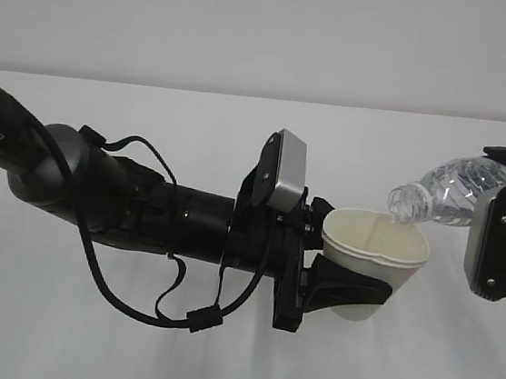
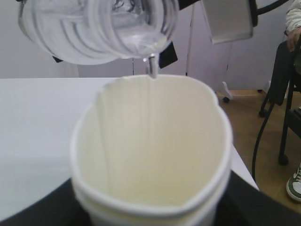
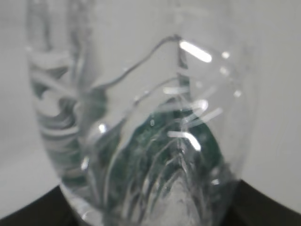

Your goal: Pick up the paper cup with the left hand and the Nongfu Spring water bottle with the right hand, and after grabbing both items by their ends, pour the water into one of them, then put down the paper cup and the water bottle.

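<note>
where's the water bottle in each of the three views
Exterior view: the water bottle is at right, tilted, its open neck over the paper cup rim.
Left wrist view: top left, neck pointing down at the cup, a thin stream of water leaving it.
Right wrist view: it fills the frame, seen close up, green label showing through.
Shared landmark: the bottle's open neck above the cup rim, in the exterior and left wrist views.

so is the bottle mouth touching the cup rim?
Apart. The left wrist view shows the bottle mouth above the cup rim, with a thin stream of water crossing the gap.
</note>
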Motion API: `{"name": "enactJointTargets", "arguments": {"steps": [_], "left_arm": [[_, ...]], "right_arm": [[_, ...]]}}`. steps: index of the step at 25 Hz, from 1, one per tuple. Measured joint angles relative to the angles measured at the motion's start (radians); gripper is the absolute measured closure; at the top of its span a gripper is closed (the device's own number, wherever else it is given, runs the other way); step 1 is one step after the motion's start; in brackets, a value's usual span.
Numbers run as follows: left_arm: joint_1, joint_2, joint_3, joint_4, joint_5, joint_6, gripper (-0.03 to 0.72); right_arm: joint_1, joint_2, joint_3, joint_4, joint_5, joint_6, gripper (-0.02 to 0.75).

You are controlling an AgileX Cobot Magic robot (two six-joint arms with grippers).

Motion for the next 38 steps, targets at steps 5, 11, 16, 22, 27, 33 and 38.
{"name": "enactJointTargets", "arguments": {"steps": [5,11,16,22,27,33,38], "left_arm": [[0.000,0.000,0.000,0.002,0.000,0.000,0.289],[0.000,0.000,0.000,0.004,0.000,0.000,0.289],[0.000,0.000,0.000,0.004,0.000,0.000,0.289],[0.000,0.000,0.000,0.006,0.000,0.000,0.289],[0.000,0.000,0.000,0.006,0.000,0.000,0.289],[0.000,0.000,0.000,0.006,0.000,0.000,0.289],[0.000,0.000,0.000,0.006,0.000,0.000,0.289]], "right_arm": [[0.000,0.000,0.000,0.000,0.000,-0.002,0.342],[0.000,0.000,0.000,0.002,0.000,-0.017,0.342],[0.000,0.000,0.000,0.015,0.000,-0.026,0.342],[0.000,0.000,0.000,0.018,0.000,-0.026,0.342],[0.000,0.000,0.000,0.019,0.000,-0.028,0.342],[0.000,0.000,0.000,0.019,0.000,-0.032,0.342],[0.000,0.000,0.000,0.019,0.000,-0.035,0.342]]}}
